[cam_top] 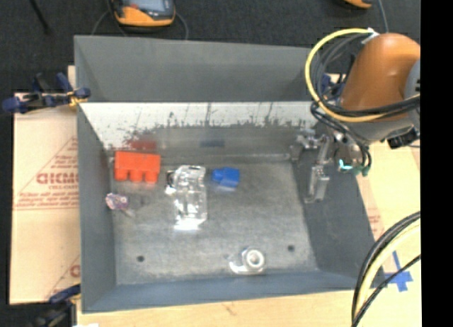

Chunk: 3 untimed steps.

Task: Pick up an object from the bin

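hanging jaws near right bin wall (340,209), blue block (226,178) apart.

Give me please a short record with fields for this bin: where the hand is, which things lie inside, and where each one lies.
bin: grey metal
hand: low at the bin's right side, over bare floor near the right wall
nearest thing: blue block, left of the hand, apart from it
orange block: back left
clear plastic piece: between the orange and blue blocks, slightly nearer the front
purplish piece: small, by the left wall
silvery round piece: by the front wall
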Available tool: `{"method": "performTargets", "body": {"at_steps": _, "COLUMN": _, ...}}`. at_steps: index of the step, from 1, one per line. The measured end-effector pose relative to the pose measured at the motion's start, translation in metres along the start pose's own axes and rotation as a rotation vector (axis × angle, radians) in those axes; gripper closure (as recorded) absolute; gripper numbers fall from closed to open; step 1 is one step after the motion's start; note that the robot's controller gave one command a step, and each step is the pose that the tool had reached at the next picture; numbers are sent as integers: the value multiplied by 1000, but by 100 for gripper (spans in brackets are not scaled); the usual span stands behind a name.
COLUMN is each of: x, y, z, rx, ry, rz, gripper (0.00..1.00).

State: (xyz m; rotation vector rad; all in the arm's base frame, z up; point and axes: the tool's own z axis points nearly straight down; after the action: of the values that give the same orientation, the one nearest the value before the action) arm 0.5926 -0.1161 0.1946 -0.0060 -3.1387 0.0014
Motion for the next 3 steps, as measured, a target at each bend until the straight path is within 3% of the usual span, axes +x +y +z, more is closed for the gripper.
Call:
{"method": "performTargets", "body": {"at_steps": 1, "x": -24, "y": 80, "z": 111, "rx": -4, "ry": -1, "rz": 40, "gripper": 0}}
{"method": "performTargets", "body": {"at_steps": 2, "x": -43, "y": 152, "z": 124, "rx": -5, "ry": -8, "rz": 10, "gripper": 0}}
{"method": "performTargets", "body": {"at_steps": 3, "x": -56, "y": 108, "z": 123, "rx": 2, "ry": -11, "rz": -329, "gripper": 0}}
